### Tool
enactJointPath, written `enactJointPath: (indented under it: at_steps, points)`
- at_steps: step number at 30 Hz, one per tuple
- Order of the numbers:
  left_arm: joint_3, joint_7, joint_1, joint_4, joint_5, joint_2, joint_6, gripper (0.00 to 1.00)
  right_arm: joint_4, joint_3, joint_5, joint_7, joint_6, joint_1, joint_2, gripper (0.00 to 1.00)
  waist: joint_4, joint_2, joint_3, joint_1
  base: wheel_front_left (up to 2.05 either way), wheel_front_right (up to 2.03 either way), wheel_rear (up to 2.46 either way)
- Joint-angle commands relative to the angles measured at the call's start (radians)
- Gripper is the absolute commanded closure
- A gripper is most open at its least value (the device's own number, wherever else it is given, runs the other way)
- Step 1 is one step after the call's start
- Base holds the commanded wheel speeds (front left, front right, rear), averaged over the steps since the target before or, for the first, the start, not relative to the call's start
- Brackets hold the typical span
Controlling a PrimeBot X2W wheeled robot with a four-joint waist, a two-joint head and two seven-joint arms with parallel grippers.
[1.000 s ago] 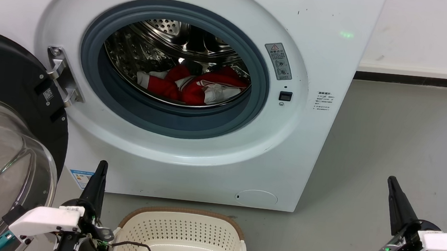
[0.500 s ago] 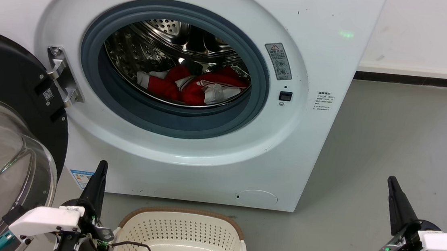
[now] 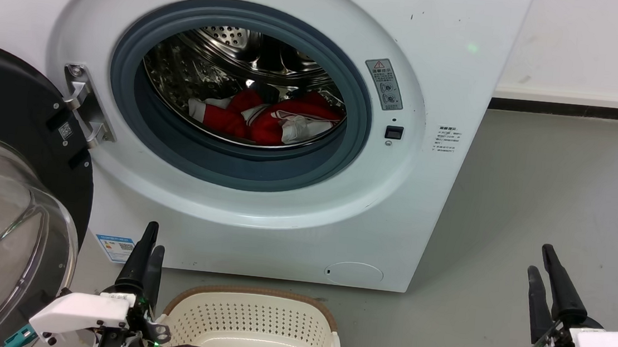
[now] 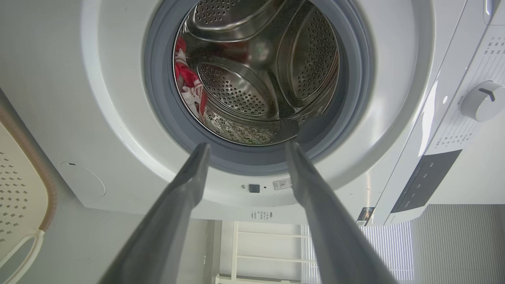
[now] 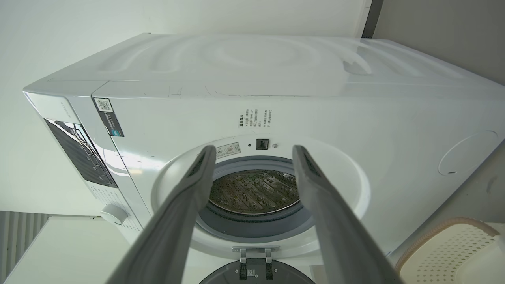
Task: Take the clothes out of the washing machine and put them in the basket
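Head view, read left to right, all positions taken from the porthole of the washing machine. Below and left of the porthole, the left gripper now shows two separate dark fingers where half a second ago only a single dark spike showed. Far below and right of the porthole, the right gripper has made the same change. We can say that the jaws opened on both grippers. In the wrist views, each pair of fingers stands spread wide with nothing between them, and the porthole is framed in the gap. We read this as the start of the reach: jaws ready, neither arm yet past the porthole's rim, nothing taken out. The basket stands directly below the porthole and holds no garment in the part we can see. The clothes lie inside the porthole on the floor of the steel drum, low and slightly right of centre, well apart from both grippers. From the left: a white panel, then rumpled bright red folds, then a white trim piece with thin red stripes at the right end. The heap looks soft and loosely bunched; we cannot tell whether it is one garment or several.
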Motion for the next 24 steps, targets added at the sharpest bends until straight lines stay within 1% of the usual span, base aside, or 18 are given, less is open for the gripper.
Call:
enactJointPath:
  at_steps: [1, 5, 10, 18, 19, 24]
  points:
    - [-0.01, -0.013, -0.037, -0.019, 0.017, 0.003, 0.0, 0.0, -0.026, 0.006, -0.017, -0.012, 0.0, -0.015, -0.004, 0.0, 0.0, 0.0, 0.0, 0.0, 0.0, 0.0, 0.0]
    - [-0.018, -0.031, -0.045, -0.028, 0.062, 0.003, 0.0, 0.0, -0.038, 0.009, -0.063, -0.031, 0.0, -0.013, -0.005, 0.0, 0.0, 0.0, 0.001, 0.0, 0.0, 0.0, 0.0]
    - [-0.022, -0.053, -0.053, -0.043, 0.165, 0.003, 0.0, 0.0, -0.053, 0.01, -0.16, -0.053, 0.0, -0.01, -0.007, 0.0, 0.0, 0.0, 0.0, 0.0, 0.0, 0.0, 0.0]
    - [-0.032, -0.086, -0.061, -0.059, 0.335, 0.003, 0.0, 0.0, -0.084, 0.006, -0.351, -0.085, 0.0, -0.003, -0.004, 0.0, -0.001, 0.0, -0.001, 0.0, 0.0, 0.0, 0.0]
    - [-0.038, -0.097, -0.064, -0.061, 0.399, 0.003, 0.0, 0.0, -0.096, 0.008, -0.426, -0.097, 0.0, -0.001, -0.003, 0.0, -0.001, 0.0, -0.001, 0.0, 0.0, 0.0, 0.0]
    - [-0.05, -0.115, -0.068, -0.068, 0.501, 0.003, 0.0, 0.0, -0.112, 0.016, -0.55, -0.115, 0.0, 0.004, -0.002, 0.0, -0.001, 0.0, -0.003, 0.0, 0.0, 0.0, 0.0]
